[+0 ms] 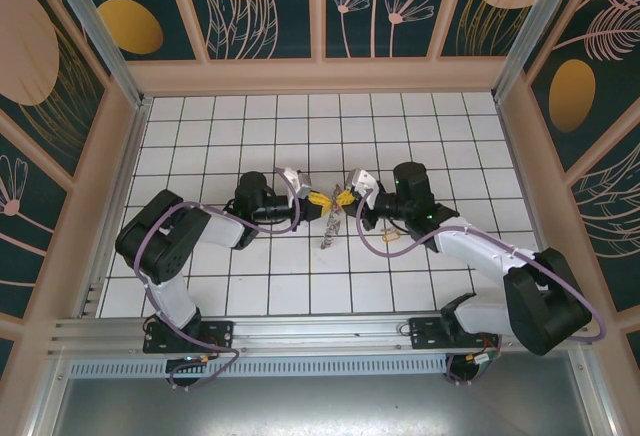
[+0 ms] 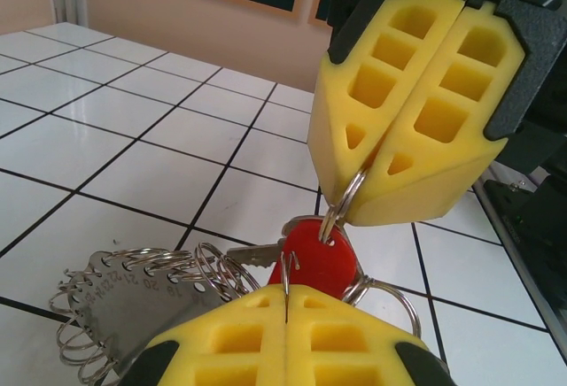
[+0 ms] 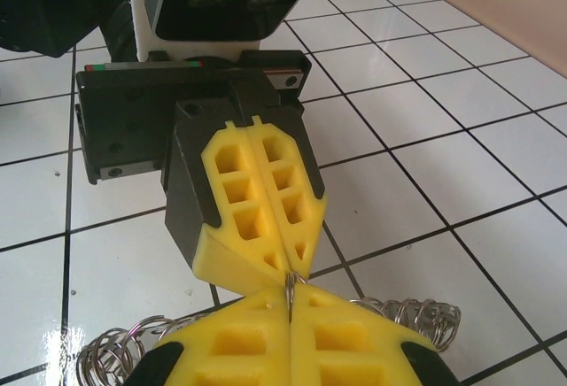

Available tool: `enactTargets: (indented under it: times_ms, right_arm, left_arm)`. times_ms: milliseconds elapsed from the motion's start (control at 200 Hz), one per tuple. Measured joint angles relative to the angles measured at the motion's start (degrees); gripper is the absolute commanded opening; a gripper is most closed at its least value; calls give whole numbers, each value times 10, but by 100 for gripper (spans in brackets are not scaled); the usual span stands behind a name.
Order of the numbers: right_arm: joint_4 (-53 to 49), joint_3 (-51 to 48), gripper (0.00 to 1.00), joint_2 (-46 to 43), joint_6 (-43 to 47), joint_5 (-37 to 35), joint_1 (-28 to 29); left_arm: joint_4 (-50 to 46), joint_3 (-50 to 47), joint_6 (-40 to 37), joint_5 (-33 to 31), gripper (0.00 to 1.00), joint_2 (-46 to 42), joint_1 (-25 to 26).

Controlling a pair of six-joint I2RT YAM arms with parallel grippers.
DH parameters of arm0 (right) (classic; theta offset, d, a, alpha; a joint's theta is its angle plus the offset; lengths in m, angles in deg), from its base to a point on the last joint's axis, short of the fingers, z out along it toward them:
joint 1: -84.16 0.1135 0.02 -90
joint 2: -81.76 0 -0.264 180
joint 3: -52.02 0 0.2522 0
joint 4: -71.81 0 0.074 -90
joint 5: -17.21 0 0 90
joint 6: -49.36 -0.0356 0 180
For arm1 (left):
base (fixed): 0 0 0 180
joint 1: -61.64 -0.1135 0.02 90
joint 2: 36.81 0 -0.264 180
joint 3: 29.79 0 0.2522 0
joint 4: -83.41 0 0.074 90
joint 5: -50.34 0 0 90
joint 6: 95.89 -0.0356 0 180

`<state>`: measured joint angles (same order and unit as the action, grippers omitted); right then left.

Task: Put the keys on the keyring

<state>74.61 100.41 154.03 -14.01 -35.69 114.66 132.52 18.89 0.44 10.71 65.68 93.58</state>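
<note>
Yellow left jaws, nearest me, pinch the wire of the keyring (image 2: 213, 271); right jaws, just beyond, grip the loop of the keys (image 2: 314, 260), red head between both. Risk, I judge: tugging apart slips the loop free.

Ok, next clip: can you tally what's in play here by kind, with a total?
Claws: 2 (left claw, right claw, both shut)
Red-headed key bunch: 1
Large silver keyring: 1
Total: 4
</note>
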Motion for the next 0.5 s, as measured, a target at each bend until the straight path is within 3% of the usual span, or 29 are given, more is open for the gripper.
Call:
enactTargets:
  times_ms: [500]
  right_arm:
    - [0, 0, 0, 5, -1, 0, 0]
  left_arm:
    - [3, 0, 5, -9, 0, 0, 0]
